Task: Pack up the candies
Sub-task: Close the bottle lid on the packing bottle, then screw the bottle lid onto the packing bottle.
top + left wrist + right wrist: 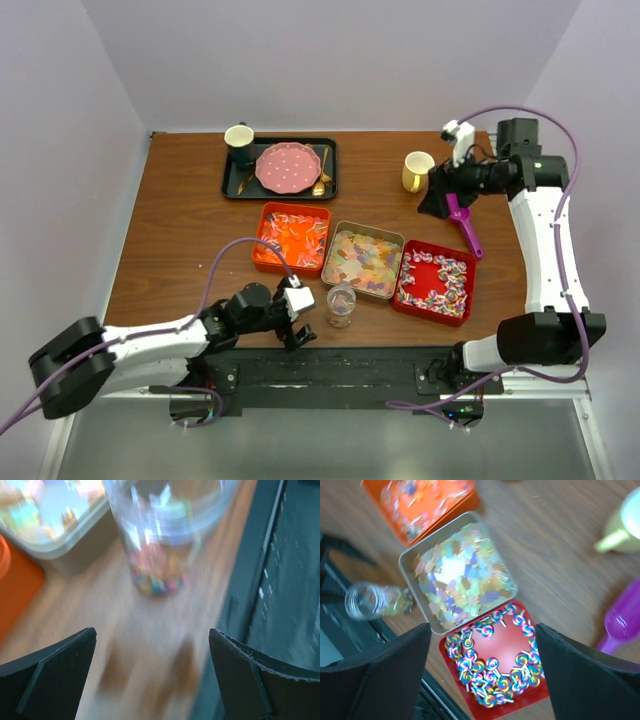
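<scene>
Black-fingered and low at the near edge of the brown wooden table [180, 230], your left gripper [152, 640] stands spread wide with nothing between its fingers. Just beyond it stands a small clear round jar [341, 306], upright, with mixed sweets filling about half of it or more. It looks light and easy to tip, so steady it by the body, low down. Beyond the jar three square tins sit edge to edge in a row across the middle of the table, and the candies [462, 577] are there. The orange tin [256, 250] on the left holds orange-red wrapped pieces [292, 236], probably slick and crinkly. The silver tin [370, 230] in the middle holds pastel sugared gummies [362, 260], likely soft and a little tacky. The red tin [505, 642] on the right holds rainbow swirled pieces [485, 682] on short white sticks, hard and prone to tangle. All are small, light and loose, so you will do better lifting a heap than pinching one. A purple plastic scoop [465, 225] lies towards the right edge. Your right gripper [484, 630] hangs beside it, fingers wide apart and empty. Farther off stand a yellow mug [417, 171] and, at the far edge, a black tray [330, 170] with a pink dotted plate [287, 167] and a dark green mug [239, 143].
</scene>
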Tool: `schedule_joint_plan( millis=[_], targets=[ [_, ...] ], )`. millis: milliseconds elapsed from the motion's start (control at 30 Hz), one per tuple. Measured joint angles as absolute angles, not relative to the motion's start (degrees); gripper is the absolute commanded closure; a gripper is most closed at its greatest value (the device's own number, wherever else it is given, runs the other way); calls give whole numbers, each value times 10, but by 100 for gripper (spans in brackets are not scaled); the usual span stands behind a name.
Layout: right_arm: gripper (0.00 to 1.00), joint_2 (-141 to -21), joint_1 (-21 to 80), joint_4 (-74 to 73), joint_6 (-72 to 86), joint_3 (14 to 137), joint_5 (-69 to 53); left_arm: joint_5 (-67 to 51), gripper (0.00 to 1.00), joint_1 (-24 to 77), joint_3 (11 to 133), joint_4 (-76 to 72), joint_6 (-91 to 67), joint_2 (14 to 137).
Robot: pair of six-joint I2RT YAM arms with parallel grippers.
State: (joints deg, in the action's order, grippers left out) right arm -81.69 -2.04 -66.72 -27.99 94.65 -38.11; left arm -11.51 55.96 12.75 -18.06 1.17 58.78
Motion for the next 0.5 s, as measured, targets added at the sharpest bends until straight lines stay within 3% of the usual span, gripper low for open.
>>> schedule_joint_plan(
  millis=[333,500],
  targets=[
    [17,-818,150,-660,-321,852,-378,-173,0,561,98,-474,90,775],
    [20,-818,160,-644,-314,851,-374,-187,9,561,94,-610,96,898]
  ],
)
